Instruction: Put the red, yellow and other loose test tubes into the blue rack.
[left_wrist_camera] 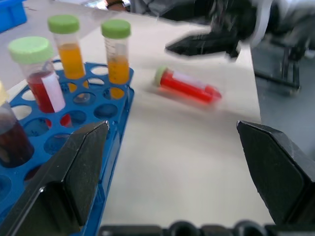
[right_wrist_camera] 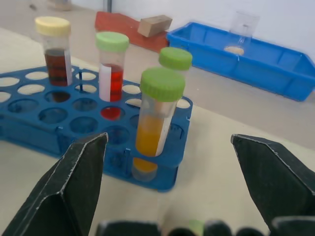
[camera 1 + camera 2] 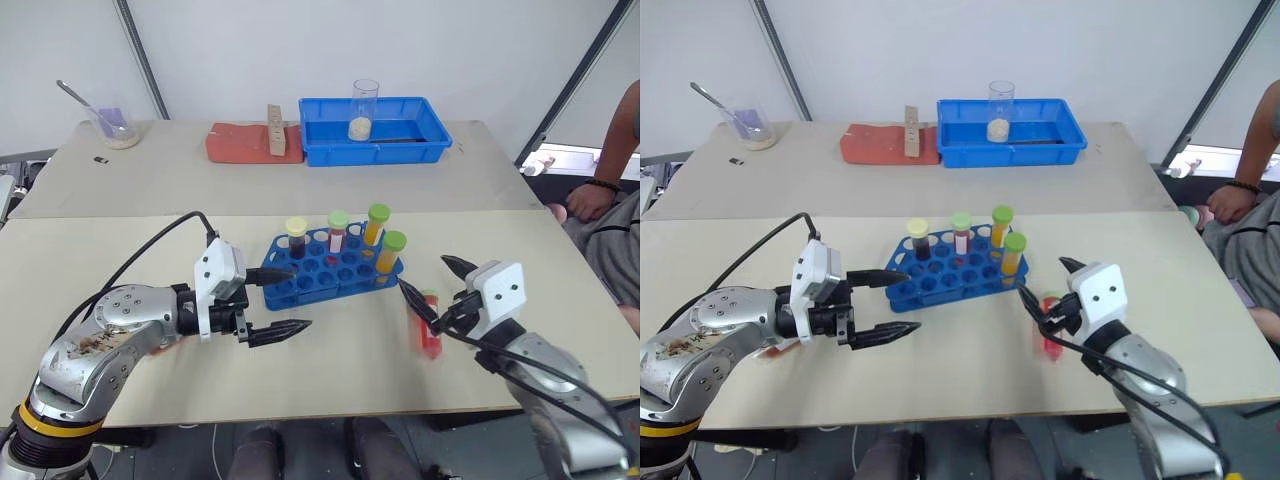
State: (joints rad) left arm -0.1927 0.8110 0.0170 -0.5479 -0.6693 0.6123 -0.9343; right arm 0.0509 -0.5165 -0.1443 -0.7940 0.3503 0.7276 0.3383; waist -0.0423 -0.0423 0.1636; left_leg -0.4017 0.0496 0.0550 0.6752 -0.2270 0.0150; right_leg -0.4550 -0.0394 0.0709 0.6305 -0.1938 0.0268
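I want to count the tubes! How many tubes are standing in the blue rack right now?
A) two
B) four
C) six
B: four capped tubes stand upright in the rack, one with a yellow cap and three with green caps, while a red tube lies loose on the table beside it.

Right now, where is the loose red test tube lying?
In the left eye view, the red test tube lies flat on the table, right of the blue rack, just in front of the right tool.
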